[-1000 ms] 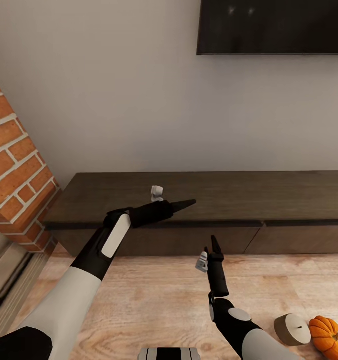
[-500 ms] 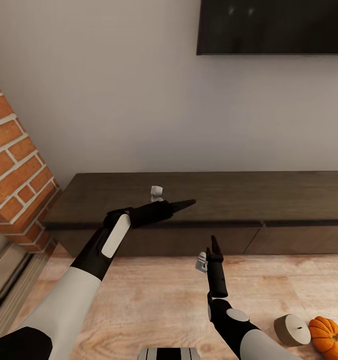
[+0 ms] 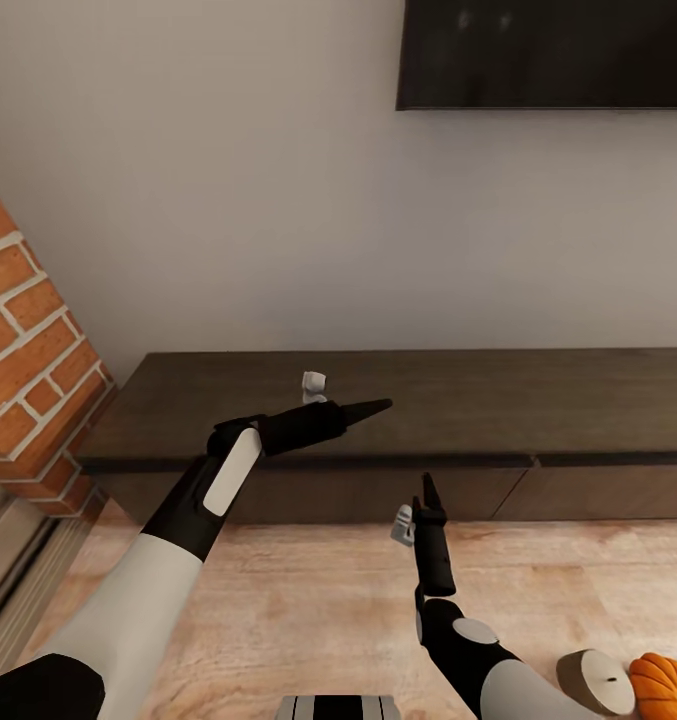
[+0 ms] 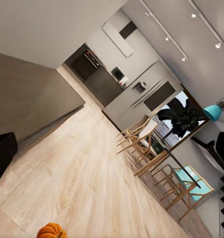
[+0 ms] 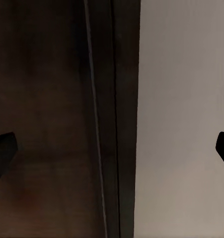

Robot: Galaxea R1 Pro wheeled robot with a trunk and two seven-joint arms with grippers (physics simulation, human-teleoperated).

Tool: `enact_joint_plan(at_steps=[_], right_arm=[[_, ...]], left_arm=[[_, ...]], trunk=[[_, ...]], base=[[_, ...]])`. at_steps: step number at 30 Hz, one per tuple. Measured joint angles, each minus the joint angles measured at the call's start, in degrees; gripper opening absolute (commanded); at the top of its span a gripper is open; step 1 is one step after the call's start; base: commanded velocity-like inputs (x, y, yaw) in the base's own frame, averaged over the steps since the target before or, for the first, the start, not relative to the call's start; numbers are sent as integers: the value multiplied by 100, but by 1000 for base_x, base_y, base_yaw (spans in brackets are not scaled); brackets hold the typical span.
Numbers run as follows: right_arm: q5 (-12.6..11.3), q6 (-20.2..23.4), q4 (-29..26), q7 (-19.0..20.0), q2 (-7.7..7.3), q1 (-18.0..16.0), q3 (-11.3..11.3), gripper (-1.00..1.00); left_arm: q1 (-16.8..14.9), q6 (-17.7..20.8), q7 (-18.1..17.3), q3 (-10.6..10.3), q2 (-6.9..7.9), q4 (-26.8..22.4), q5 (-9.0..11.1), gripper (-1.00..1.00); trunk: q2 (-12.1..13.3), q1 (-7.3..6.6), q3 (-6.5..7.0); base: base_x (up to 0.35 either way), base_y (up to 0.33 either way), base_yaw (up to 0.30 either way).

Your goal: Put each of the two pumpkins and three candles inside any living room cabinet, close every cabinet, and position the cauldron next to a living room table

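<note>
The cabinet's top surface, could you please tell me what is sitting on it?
No object rests on the visible top of the cabinet. The left gripper covers a strip near its front edge; the right end runs out of frame.

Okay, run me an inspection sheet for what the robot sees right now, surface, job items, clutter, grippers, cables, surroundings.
Surface: pale wood floor in front of the long dark-brown cabinet.
Job's things: cabinet's drawer fronts look closed; one candle stands upright on the floor beside one pumpkin, at the head view's lower right. Other pumpkin, candles and cauldron: nothing seen; a table is among the chairs in the left wrist view.
Clutter: nothing seen on the cabinet top.
Grippers: left gripper is over the cabinet top, holding nothing, jaw gap unclear; right gripper points at the cabinet front, open and empty.
Cables: nothing seen.
Surroundings: brick column on the left, dark wall screen above, kitchen units and chairs in the left wrist view.
</note>
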Motion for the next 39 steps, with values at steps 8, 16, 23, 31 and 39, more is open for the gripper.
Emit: enact_joint_plan(at_steps=[8,16,23,31,39], right_arm=[[13,-5,1,10,14,22,9,100],[-25,21,1,32,104,29,9,100],[6,9,2,10,128,39,3,100],[12,7,186,22,147,56,9,100],[-8,15,348,23,204,57,9,100]], left_arm=[[0,-4,0,0,0,-8,0,100],[0,-5,-7,0,2,-8,1,100],[8,-5,-75,0,8,-68,1,100],[9,-5,-84,-1,17,-92,1,100],[9,-5,-84,0,39,-88,1,100]], trunk=[[0,0,0],[0,0,0],[0,0,0],[0,0,0],[0,0,0]], base=[[87,0,0],[33,0,0],[128,0,0],[4,0,0],[0,0,0]])
